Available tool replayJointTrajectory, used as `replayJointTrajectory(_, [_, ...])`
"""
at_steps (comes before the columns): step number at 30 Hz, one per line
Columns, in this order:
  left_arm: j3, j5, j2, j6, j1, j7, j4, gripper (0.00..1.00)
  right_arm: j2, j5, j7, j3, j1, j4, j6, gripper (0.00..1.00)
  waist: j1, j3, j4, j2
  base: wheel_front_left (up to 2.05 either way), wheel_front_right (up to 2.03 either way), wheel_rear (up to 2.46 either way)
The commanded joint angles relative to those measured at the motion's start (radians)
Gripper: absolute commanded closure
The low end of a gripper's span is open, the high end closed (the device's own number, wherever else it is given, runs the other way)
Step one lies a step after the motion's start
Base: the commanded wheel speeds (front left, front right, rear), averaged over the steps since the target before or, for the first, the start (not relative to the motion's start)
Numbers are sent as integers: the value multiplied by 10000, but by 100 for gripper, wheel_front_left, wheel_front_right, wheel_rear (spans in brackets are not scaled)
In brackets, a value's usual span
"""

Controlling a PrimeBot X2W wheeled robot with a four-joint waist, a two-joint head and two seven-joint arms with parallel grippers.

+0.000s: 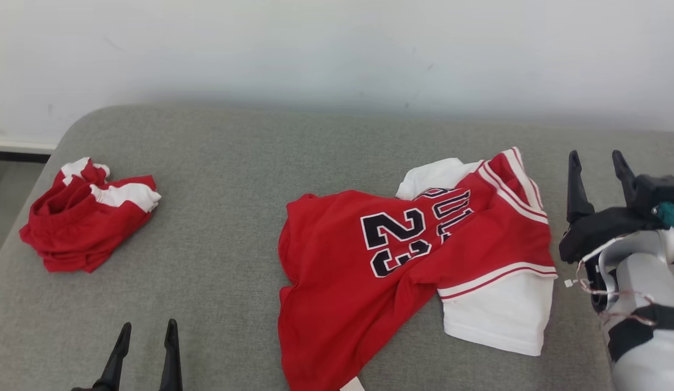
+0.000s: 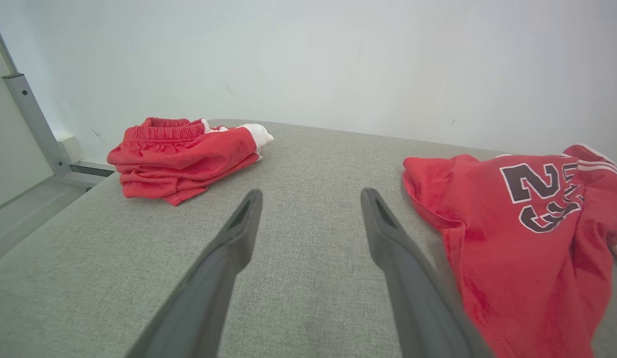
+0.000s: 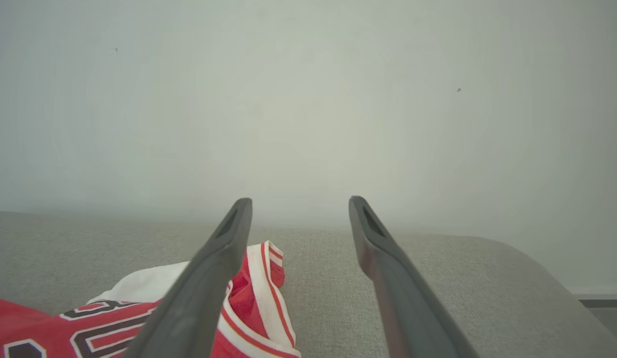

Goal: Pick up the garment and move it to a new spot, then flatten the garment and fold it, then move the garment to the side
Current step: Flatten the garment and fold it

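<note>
At the far left of the grey cushion [image 1: 228,163] lay a bunched pair of red shorts [image 1: 87,217], well apart from everything else and, to my eye, no obstacle. Near the front edge the left gripper [image 1: 147,325] hovered over bare fabric with its two dark fingers spread wide and nothing between them.

The jersey [image 1: 402,255], red with white sleeves and a black number, lay right of the middle, rumpled and half twisted. Its body ran down toward the front edge, and one white sleeve [image 1: 499,312] was spread out at its right. It looked light, limp and thin. I judged it would sag and drag from any single pinch, and a fold could slide over the one beneath. The trimmed shoulder seam or the lower hem seemed the firmest places to take hold, ideally one with each arm.

Just beside the jersey's right edge, not touching it, the right gripper [image 1: 596,156] stood with its jaws wide apart and empty. The pale wall [image 1: 337,49] rose behind the cushion, limiting room at the back. Otherwise nothing blocked the reach.
</note>
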Motion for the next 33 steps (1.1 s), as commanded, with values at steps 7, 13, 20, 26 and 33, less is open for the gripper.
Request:
replayJointTrajectory(7, [176, 110, 47, 15, 347, -32, -146, 0, 461, 773, -1, 195, 2199, -2543, -24, 0, 1, -383, -516, 0, 0, 0, 0])
replayJointTrajectory(13, [198, 161, -1, 14, 384, -32, -201, 0, 931, 1111, 0, 29, 3994, -4197, -24, 0, 1, -482, -611, 0, 0, 0, 0])
replayJointTrajectory(20, [317, 222, -35, 14, 485, -32, -323, 0, 1536, 1206, 0, -64, 5454, -5095, -24, 0, 1, -458, -812, 0, 0, 0, 0])
replayJointTrajectory(26, [451, 264, -80, 14, 402, -32, -416, 0, 2057, 1142, 0, -171, 6246, -5619, -24, 0, 1, -344, -885, 0, 0, 0, 0])
replayJointTrajectory(33, [580, 318, -165, 14, 439, -32, -478, 0, 2329, 1083, 0, -114, 6627, -5805, -24, 0, 1, -288, -918, 0, 0, 0, 0])
